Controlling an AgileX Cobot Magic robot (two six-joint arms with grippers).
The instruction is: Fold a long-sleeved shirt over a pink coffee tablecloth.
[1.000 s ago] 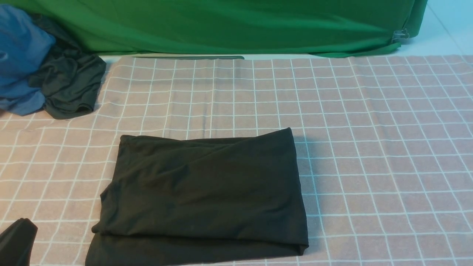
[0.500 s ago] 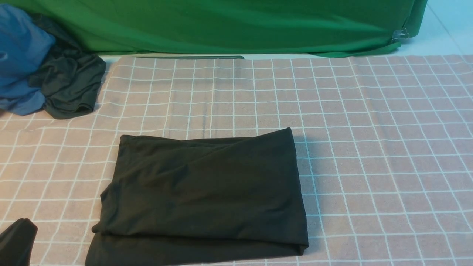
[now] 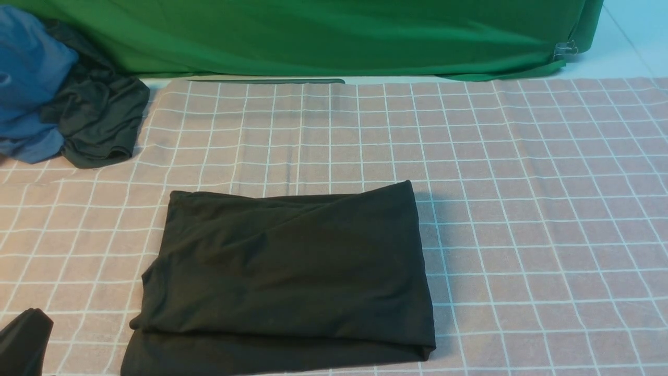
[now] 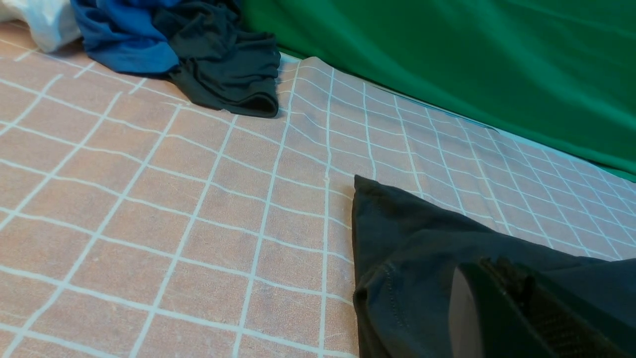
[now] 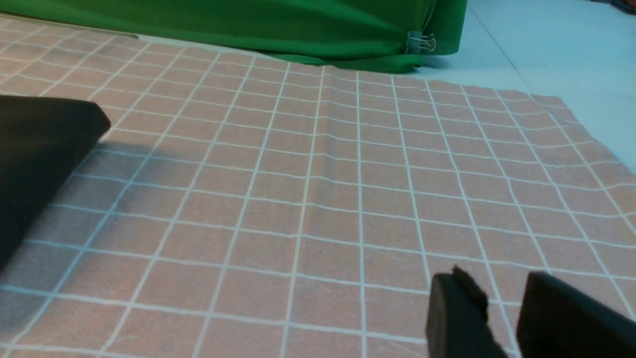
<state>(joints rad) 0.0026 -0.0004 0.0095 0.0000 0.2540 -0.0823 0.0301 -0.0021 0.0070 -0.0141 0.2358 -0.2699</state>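
We logged one black shirt (image 3: 284, 277), folded flat, at six o'clock on the pink tablecloth (image 3: 522, 183). Left gripper (image 4: 516, 318): fingers together, beside the shirt's edge. Right gripper (image 5: 502, 318): fingers apart, empty, over bare tablecloth. Bunched clothes (image 3: 68, 104) at ten o'clock.

Even, cool overhead light, with soft shadows and no glare.

The folded black cotton long-sleeved shirt (image 3: 284, 277) throws a faint shadow to its right onto the dusty-pink, white-gridded tablecloth (image 3: 522, 209), seen from the front. Its folds barely register in the dark fabric. In the left wrist view, the black pincer (image 4: 526, 318) sits close to the lens and blurs.
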